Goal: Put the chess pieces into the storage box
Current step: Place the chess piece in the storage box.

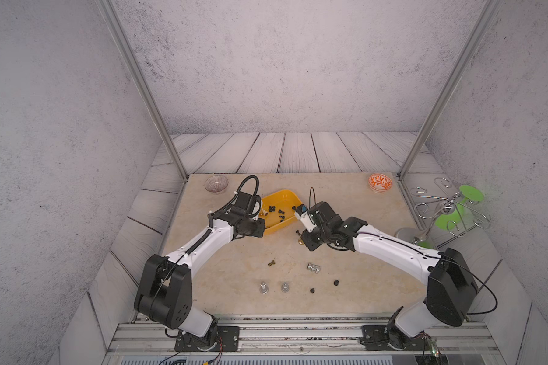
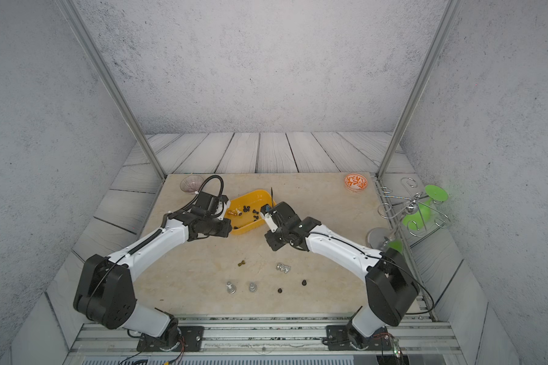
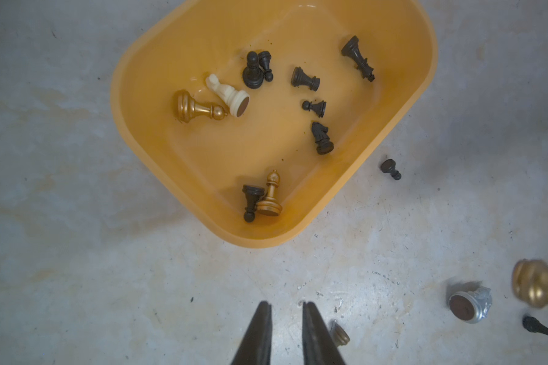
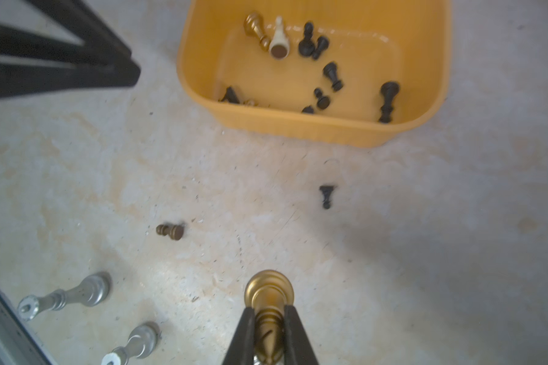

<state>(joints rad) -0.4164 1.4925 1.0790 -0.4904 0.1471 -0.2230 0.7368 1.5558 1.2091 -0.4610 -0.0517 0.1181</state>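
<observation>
Right hand (image 4: 269, 308) pinching gold piece (image 4: 269, 286), angled down

The storage box (image 1: 279, 196) is plain bright yellow. The chess pieces (image 3: 306, 79) in it are mostly black, with two gold pieces (image 3: 196, 109) and one cream piece (image 3: 227, 93) that has a brown base. The table (image 1: 234, 278) is beige with pale marbling. On its near half are silver pieces (image 1: 263, 287), a small dull-gold piece (image 1: 271, 263) and small black pieces (image 1: 336, 282). The left tool (image 3: 287, 305) and the right tool (image 4: 269, 311) have black fingers. The large gold piece (image 4: 269, 289) is glossy. The far-right bowl (image 1: 379, 182) is white with an orange leaf pattern. The far-left bowl (image 1: 216, 184) is clear and ribbed. The arms (image 1: 209, 240) are white and black.
</observation>
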